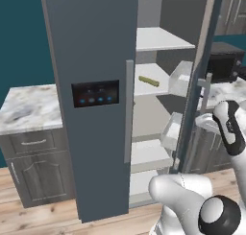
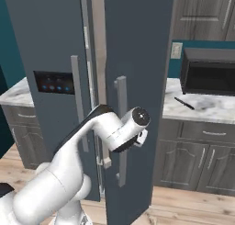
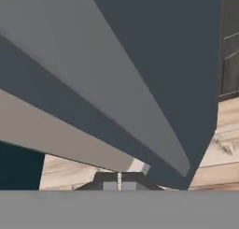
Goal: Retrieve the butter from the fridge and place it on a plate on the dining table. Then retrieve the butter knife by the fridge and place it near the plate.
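Butter (image 1: 148, 80) on fridge (image 1: 91, 47) shelf, tool (image 3: 118, 185) clenched empty, low by open door

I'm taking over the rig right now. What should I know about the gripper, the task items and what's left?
Gripper: shut, empty, close to the open right door of the fridge.
Butter: on a middle fridge shelf, untouched.
Butter knife: on the wall counter under the microwave, right of the fridge.
Done: fridge door opened.
Left: butter onto the plate on the dining table, then knife beside the plate.
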### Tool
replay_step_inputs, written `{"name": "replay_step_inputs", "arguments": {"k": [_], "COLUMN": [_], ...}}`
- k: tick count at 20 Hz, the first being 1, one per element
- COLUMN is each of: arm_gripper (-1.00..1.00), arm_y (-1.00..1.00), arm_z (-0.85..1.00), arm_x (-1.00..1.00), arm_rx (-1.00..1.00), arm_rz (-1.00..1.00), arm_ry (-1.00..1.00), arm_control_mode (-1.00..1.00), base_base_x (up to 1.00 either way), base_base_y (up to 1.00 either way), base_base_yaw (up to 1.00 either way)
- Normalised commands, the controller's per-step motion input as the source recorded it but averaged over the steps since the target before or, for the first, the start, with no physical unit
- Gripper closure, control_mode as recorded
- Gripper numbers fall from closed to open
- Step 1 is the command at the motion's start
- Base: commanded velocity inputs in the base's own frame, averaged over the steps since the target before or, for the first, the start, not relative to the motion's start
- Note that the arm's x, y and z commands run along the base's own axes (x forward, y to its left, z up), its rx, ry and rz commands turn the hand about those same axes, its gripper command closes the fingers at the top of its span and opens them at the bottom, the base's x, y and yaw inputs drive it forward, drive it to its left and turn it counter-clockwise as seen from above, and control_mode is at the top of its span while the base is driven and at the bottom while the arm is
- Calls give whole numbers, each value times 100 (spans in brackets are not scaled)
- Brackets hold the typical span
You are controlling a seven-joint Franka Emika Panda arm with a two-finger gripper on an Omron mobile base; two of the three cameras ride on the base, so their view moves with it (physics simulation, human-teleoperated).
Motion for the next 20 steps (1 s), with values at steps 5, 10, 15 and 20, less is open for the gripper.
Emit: {"name": "replay_step_inputs", "arguments": {"k": [5,10,15,20], "arm_gripper": [100,-100,-100,-100], "arm_y": [-50,68,100,92], "arm_z": [53,61,23,37], "arm_x": [-79,-46,-15,18], "arm_rx": [10,-17,-43,-50], "arm_rz": [0,-1,-9,-10], "arm_ry": [23,16,10,19], "arm_control_mode": [-100,-100,-100,-100], "base_base_x": [0,0,0,0], "base_base_y": [0,0,0,0], "base_base_yaw": [0,0,0,0]}}
